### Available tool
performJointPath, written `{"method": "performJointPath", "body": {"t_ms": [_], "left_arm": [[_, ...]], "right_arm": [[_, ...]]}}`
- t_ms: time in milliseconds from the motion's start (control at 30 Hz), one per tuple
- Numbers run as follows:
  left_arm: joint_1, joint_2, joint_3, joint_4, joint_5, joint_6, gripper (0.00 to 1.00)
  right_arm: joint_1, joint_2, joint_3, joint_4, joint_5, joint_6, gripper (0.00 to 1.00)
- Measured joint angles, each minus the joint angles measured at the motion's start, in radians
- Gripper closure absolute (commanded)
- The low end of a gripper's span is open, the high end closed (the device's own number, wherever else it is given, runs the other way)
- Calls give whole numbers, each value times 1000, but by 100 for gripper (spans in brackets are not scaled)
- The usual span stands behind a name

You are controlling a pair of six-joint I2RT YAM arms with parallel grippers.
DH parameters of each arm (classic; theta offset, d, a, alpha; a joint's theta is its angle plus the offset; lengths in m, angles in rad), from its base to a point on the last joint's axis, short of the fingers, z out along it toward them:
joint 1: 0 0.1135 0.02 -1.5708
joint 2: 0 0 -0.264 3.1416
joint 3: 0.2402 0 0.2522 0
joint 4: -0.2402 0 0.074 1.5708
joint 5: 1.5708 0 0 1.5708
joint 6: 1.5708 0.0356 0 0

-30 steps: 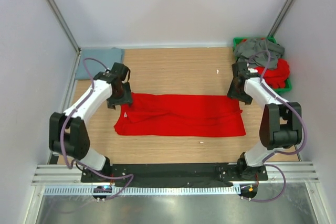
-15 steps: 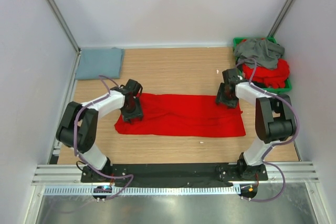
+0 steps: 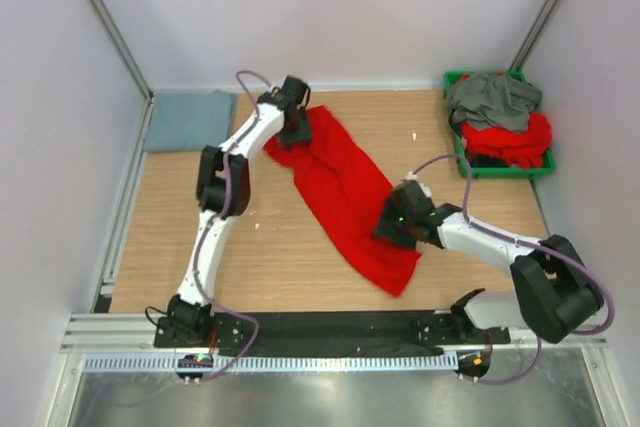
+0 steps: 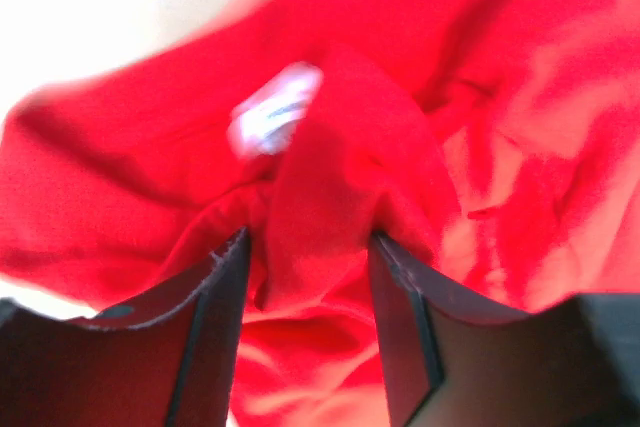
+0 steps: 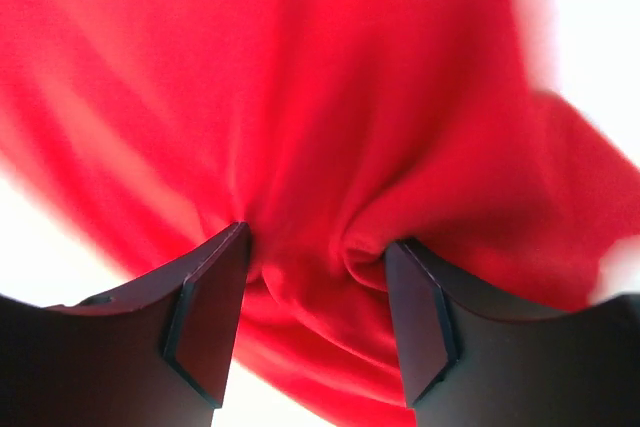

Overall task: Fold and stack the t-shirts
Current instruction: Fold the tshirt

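A bright red t-shirt [image 3: 345,192] lies stretched in a diagonal band from the back centre-left to the near middle of the table. My left gripper [image 3: 293,123] is half open on its far end, with cloth bunched between the fingers [image 4: 310,247] next to a small white neck label [image 4: 275,119]. My right gripper [image 3: 396,223] is partly open on the shirt's near part, a fold between its fingers [image 5: 315,242]. A loose tail of the shirt [image 3: 395,272] lies on the table below the right gripper.
A folded blue-grey t-shirt [image 3: 188,119] lies at the back left corner. A green bin [image 3: 545,170] at the back right holds a dark grey t-shirt [image 3: 492,97] on top of red t-shirts [image 3: 518,137]. Walls enclose the table on three sides.
Both grippers have shifted the flat red shirt. The left has moved its end to the back, the right has moved near and inward. The shirt now runs diagonally.
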Motion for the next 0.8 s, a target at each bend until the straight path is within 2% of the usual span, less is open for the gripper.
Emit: {"method": "performJointPath", "body": {"t_ms": [33, 67, 100, 133, 167, 200, 300, 400, 567, 700, 800], "left_arm": [[0, 80, 144, -14, 16, 10, 43], [0, 185, 324, -27, 53, 25, 35], [0, 282, 502, -26, 97, 34, 31], [1, 343, 599, 10, 148, 32, 26], [1, 355, 612, 44, 186, 33, 10], [0, 339, 583, 76, 232, 35, 2], [-6, 196, 347, 172, 324, 29, 0], [-18, 100, 292, 152, 356, 53, 0], [-33, -136, 256, 82, 327, 128, 0], [-31, -459, 33, 59, 254, 169, 0], [-30, -726, -232, 74, 206, 180, 1]], "right_arm": [[86, -16, -10, -4, -13, 55, 36], [161, -20, -11, -12, -13, 95, 34], [261, -18, 0, -23, -14, 142, 33], [354, -6, 32, -59, -17, 178, 31], [438, 10, 79, -94, -10, 204, 30], [498, 23, 134, -131, -2, 220, 29], [571, 35, 320, -229, 74, 240, 26], [554, 31, 440, -305, 184, 230, 23], [428, 32, 534, -403, 288, 149, 23], [291, 86, 580, -389, 262, 51, 24], [209, 199, 673, -360, 241, -27, 25]]}}
